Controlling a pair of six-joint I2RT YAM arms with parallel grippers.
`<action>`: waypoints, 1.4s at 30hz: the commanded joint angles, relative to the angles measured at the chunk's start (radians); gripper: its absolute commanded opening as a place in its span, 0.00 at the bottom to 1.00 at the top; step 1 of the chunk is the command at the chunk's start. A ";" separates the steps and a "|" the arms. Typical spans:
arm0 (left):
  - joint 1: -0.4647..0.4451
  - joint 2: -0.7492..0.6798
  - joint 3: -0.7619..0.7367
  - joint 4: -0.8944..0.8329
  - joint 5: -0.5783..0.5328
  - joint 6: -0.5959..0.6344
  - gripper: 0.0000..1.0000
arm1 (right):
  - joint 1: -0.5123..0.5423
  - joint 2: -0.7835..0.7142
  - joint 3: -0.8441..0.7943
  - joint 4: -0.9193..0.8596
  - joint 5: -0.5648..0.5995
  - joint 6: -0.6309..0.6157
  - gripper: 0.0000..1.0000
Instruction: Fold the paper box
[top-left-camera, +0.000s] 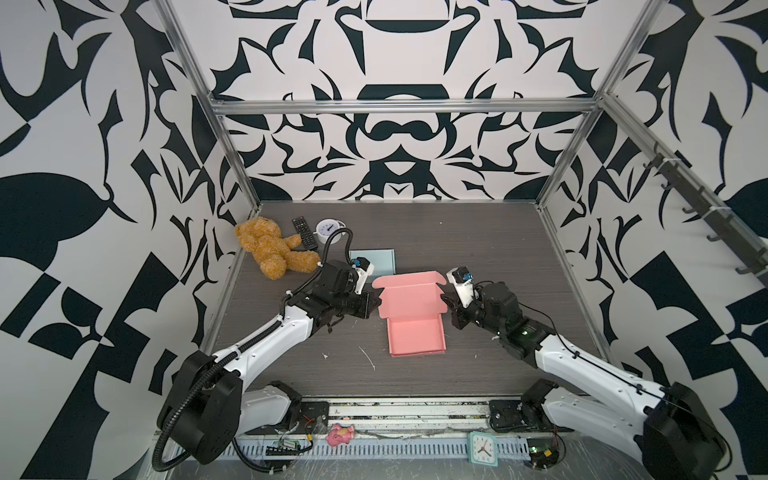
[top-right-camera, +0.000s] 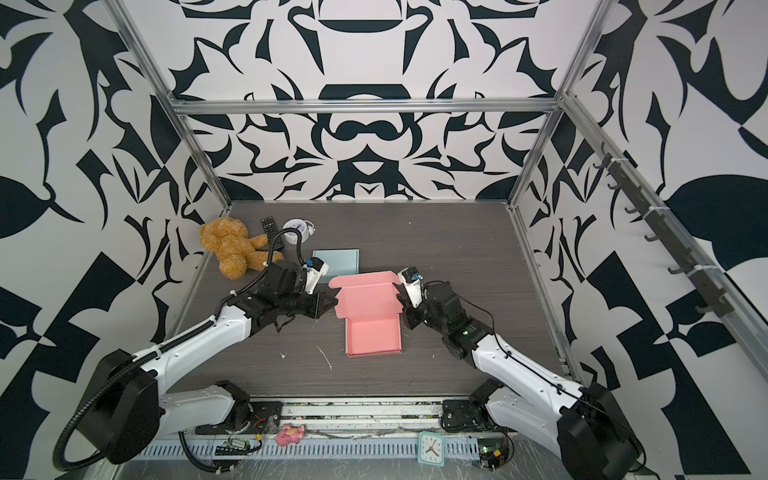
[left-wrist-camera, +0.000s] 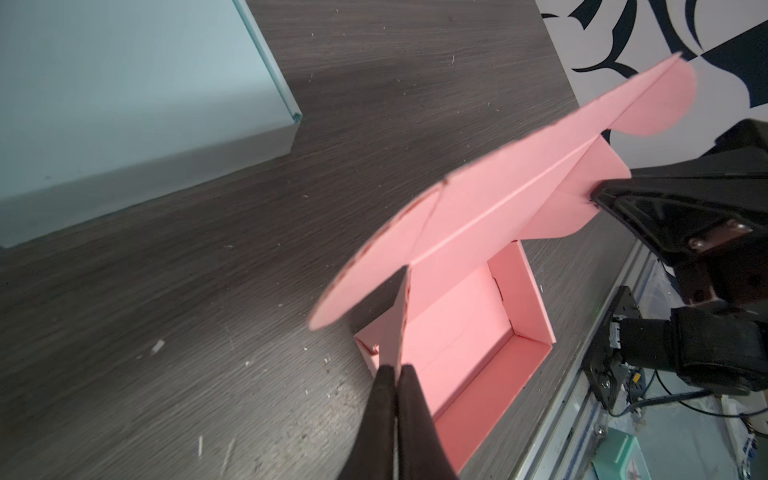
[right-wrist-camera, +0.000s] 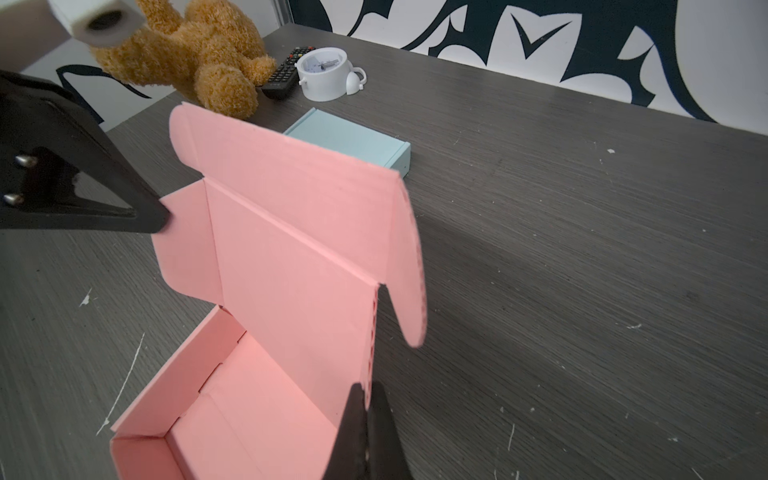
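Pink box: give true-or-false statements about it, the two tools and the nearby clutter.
1. The pink box has its lid raised open. True.
2. The left tool is shut on a side flap of the lid. True.
3. The right tool hangs open, clear of the box. False: it is shut on the lid's opposite edge.
4. The teddy bear lies inside the box. False: it lies on the table, far left.
5. A light blue box lies beyond the lid. True.

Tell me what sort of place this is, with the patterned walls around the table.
Probably a robot test cell in a lab, not a home: an aluminium frame carries black-and-white patterned panels, two robot arms work over the tabletop, and a teddy bear lies near the pink paper box.
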 joint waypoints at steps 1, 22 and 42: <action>0.001 0.016 0.047 0.019 -0.053 0.010 0.07 | 0.002 0.017 0.057 -0.018 0.042 0.083 0.00; -0.056 0.135 0.070 0.187 -0.199 -0.001 0.07 | 0.016 0.190 0.160 -0.067 0.057 0.094 0.14; -0.148 0.066 -0.184 0.518 -0.298 -0.023 0.07 | 0.125 0.233 0.222 -0.124 0.220 0.104 0.16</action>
